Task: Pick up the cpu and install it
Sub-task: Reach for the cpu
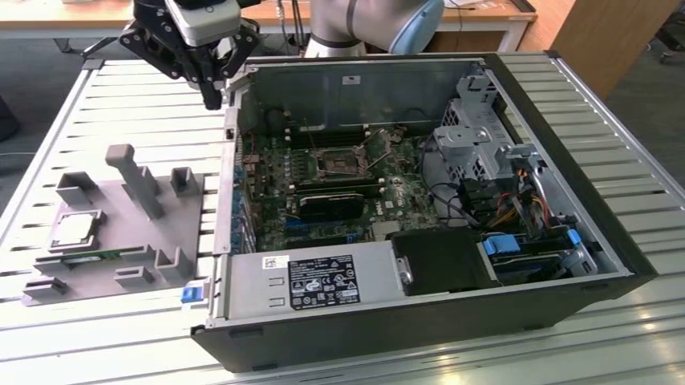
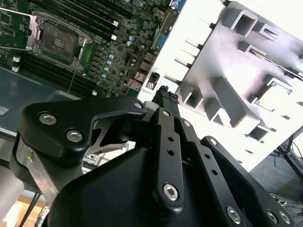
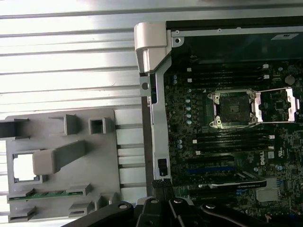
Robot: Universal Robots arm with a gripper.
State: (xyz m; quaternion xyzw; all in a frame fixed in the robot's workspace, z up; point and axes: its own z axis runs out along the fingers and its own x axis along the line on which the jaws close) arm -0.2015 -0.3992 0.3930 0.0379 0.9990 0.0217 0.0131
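- Silver-grey on top, the cpu (image 1: pixel 75 228) lies flat in a square pocket of a grey moulded fixture (image 1: pixel 172 233), well apart from the fingertips and lower than them. Nothing touches it.
- In both wrist views the cpu (image 3: pixel 23 168) (image 2: pixel 277 97) shows as a bright square, with a grey post of the fixture (image 3: pixel 109 156) (image 2: pixel 222 61) rising just beside it, between it and the fingers.
- A narrow green memory stick (image 1: pixel 91 257) (image 3: pixel 47 195) lies in a slot of the same fixture, just past the cpu as seen from the fingers.
- The black gripper (image 1: pixel 212 96) hangs above the rim of the open computer case (image 1: pixel 354 88), over the wall that faces the fixture. Its two fingers (image 2: pixel 163 94) are drawn together, their ribbed tips meeting with nothing between them.
- In the first wrist view the gripper (image 3: pixel 161 185) points down at the strip where the case edge meets the slatted metal table (image 1: pixel 128 104).
- The processor socket (image 1: pixel 342 163) (image 3: pixel 233 106) (image 2: pixel 59 40) sits on the green motherboard inside the case, on the far side of the fingers from the cpu. It is bare, with its metal load plate (image 3: pixel 279 101) folded open beside it.
- Farther from the fingers, at the near end of the case in the exterior view, sits a grey power supply (image 1: pixel 310 281) with a white label.
- The fixture rests on the table at the exterior view's left, the case at its right, and the fingers hang near the line between the two.
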